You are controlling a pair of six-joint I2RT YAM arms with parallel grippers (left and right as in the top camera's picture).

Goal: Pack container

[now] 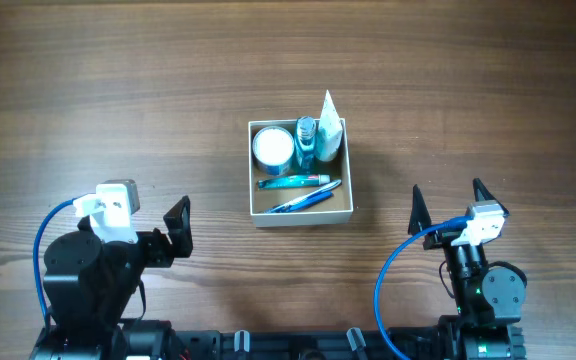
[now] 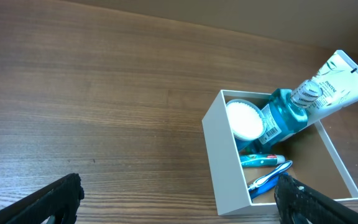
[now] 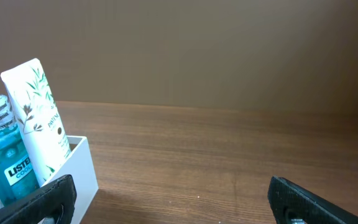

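I have both claws spread wide and holding nothing. In the left wrist view the left gripper (image 2: 179, 198) shows its two black fingers (image 2: 55, 202) at the lower corners of the frame, with table and the container between them. From overhead the left gripper (image 1: 178, 226) is seen nearly edge-on, so I judge its spread from the wrist camera. The right gripper (image 1: 448, 194) has its fingertips pointing away from the base and well apart, touching nothing. Its own camera shows the same gap.

The container (image 1: 251, 175) sits near the middle of the table, ahead of both arms and between them, well apart from either claw. It stands flat with its open top facing up. It is nearly square, so I see no real long axis. Its sides run roughly along the table edges, turned very slightly.

It has white walls and a tan cardboard floor. At the far side stand a round white-lidded jar (image 1: 273, 148), a blue mouthwash bottle (image 1: 306, 143) and a white tube (image 1: 329, 122), the tube leaning out over the far right corner. Nearer the arms lie a small blue tube (image 1: 293, 182) and a blue toothbrush (image 1: 304, 198), both running left to right, the toothbrush slightly slanted. The right wrist view catches only one corner of the container (image 3: 81, 171), with the tube and bottle rising above it.
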